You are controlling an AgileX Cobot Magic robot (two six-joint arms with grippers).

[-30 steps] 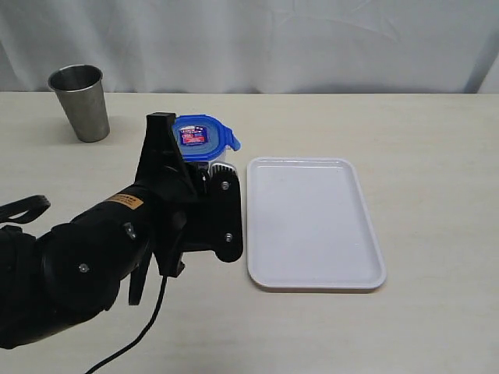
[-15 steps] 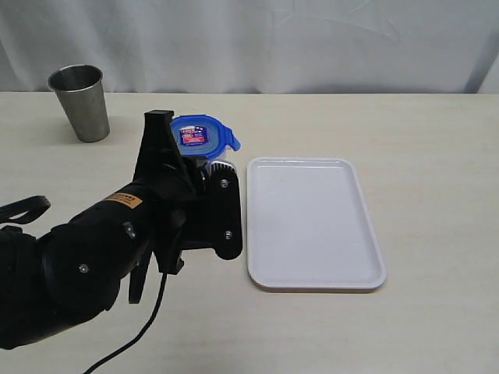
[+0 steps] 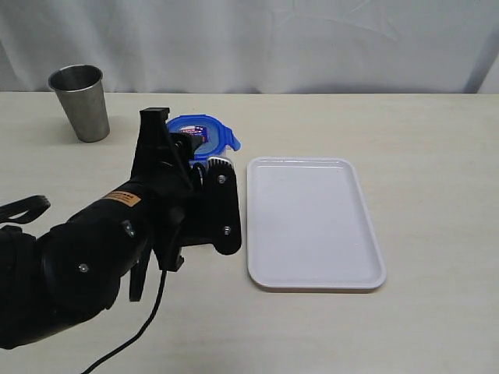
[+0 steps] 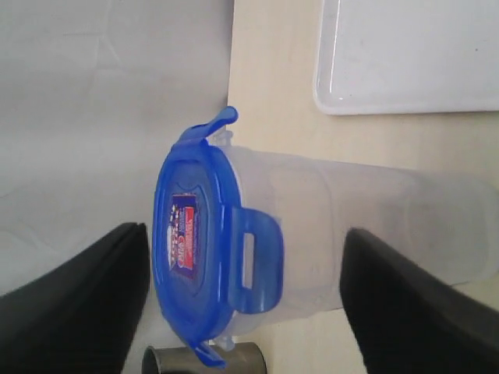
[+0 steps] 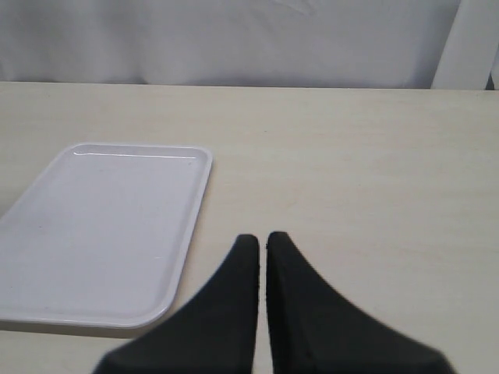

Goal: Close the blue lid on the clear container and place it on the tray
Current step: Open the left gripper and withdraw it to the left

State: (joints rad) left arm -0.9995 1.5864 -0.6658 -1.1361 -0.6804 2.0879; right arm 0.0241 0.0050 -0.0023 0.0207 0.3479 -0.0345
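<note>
Left claw (image 4: 243, 257) gapes either side of the container (image 4: 351, 226), not touching. It stands mid-left, just beside the tray (image 3: 312, 226). Right claw (image 5: 261, 241) is pinched together. One lid (image 4: 191, 249) flap sticks out, so a lift might pop it.

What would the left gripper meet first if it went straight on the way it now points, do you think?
Probably the clear container with the blue lid on it, standing between the open jaws of the left gripper; depth is unclear.

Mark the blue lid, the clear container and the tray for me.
the blue lid (image 4: 185, 234), left wrist view, on its top-face sticker.
the clear container (image 4: 335, 195), left wrist view, on its side wall.
the tray (image 3: 312, 226), exterior view, on its bare floor.
</note>
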